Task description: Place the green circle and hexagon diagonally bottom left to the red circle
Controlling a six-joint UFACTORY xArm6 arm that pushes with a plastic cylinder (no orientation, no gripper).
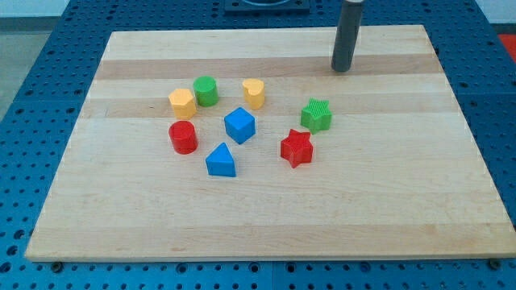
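The wooden board (266, 225) carries eight blocks clustered left of centre. My tip (343, 69) rests on bare wood near the view's top, well apart from all of them. There are no jaws here, only a plain rod, so nothing is gripped or held.

The yellow hexagon (182, 103) and green circle (205, 90) sit touching or nearly so, at about eight o'clock from my tip. The red circle (183, 137) lies just beside the hexagon at its six o'clock.

Both must end at the red circle's seven o'clock. I judge the best approach is to circle round to the pair's one o'clock side and push toward seven, steering wide of the red circle so it stays put. The yellow heart-like block (254, 93) lies near the approach and should be skirted.
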